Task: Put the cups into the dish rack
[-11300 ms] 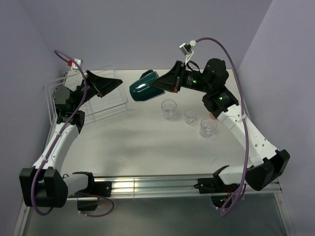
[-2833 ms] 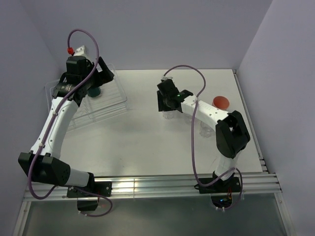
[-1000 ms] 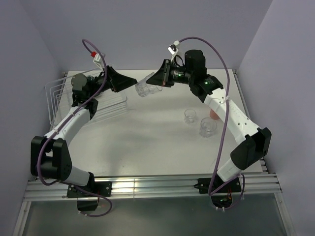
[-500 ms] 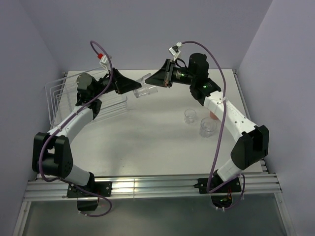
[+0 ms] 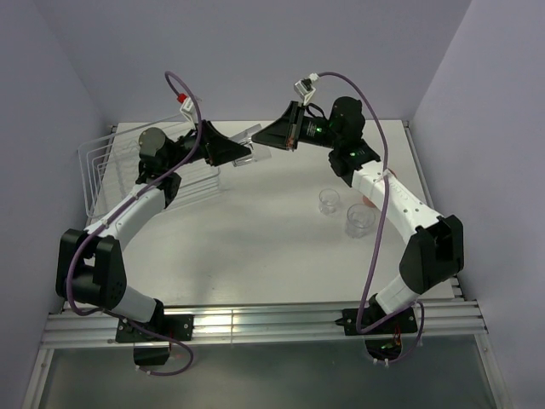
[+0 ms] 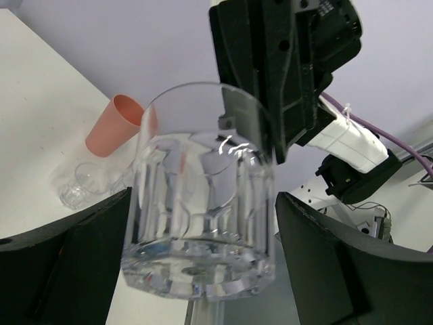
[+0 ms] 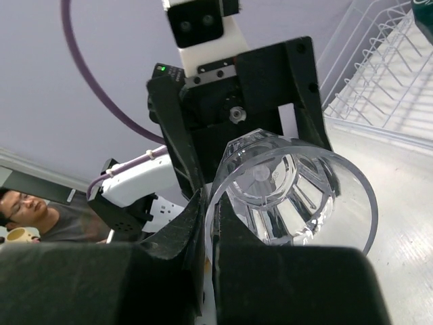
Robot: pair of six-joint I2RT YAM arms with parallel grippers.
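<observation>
A clear tumbler (image 5: 247,146) hangs on its side in the air between my two grippers, above the back of the table. My right gripper (image 5: 266,141) is shut on its rim, one finger inside and one outside (image 7: 215,203). My left gripper (image 5: 232,152) is open, with its fingers (image 6: 74,271) close on either side of the tumbler's base (image 6: 203,223). Two more clear tumblers (image 5: 329,201) (image 5: 360,220) stand on the table at the right. The salmon-pink cup (image 6: 115,128) stands beside them. The dish rack (image 5: 102,166) stands at the back left, with the dark green mug (image 7: 426,10) in it.
The walls close in at the back, left and right. The right arm's forearm (image 5: 400,200) stretches over the pink cup and past the two tumblers. The rack's wire ribs (image 7: 379,74) lie just behind the left gripper.
The right gripper has carried the tumbler leftward and the left gripper has come to meet it. The tumbler's base now sits between the left fingers.
</observation>
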